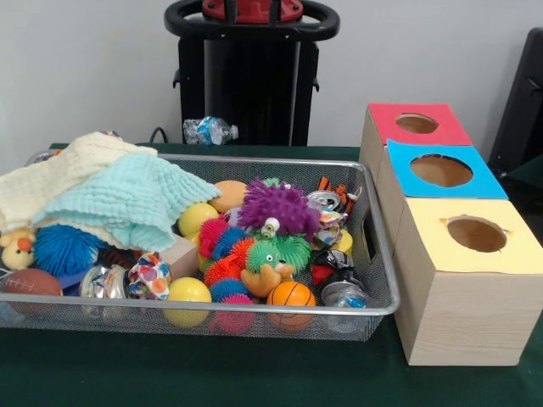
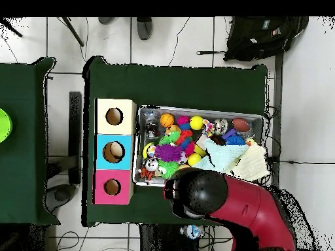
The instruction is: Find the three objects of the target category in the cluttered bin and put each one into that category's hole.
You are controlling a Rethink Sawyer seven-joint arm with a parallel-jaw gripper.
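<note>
The silver wire-mesh bin (image 1: 373, 309) stands mid-table, full of toys; it also shows in the overhead view (image 2: 258, 119). A clear crushed bottle (image 1: 344, 293) lies in its front right corner, which is the corner by the boxes in the overhead view (image 2: 151, 119). Another clear crinkly item (image 1: 102, 281) lies at the bin's front left. A clear bottle with a blue label (image 1: 209, 131) lies behind the bin by the pedestal. The red and black arm (image 2: 226, 199) hangs over the bin's robot-side edge. The gripper itself shows at the top of the front view.
Three wooden boxes stand beside the bin, each with a round hole: red top (image 1: 417, 124), blue top (image 1: 441, 170), yellow top (image 1: 476, 234). Knitted cloths (image 1: 110, 191) cover the bin's left part. Spiky toys, balls and a crushed can (image 1: 325, 200) fill the rest.
</note>
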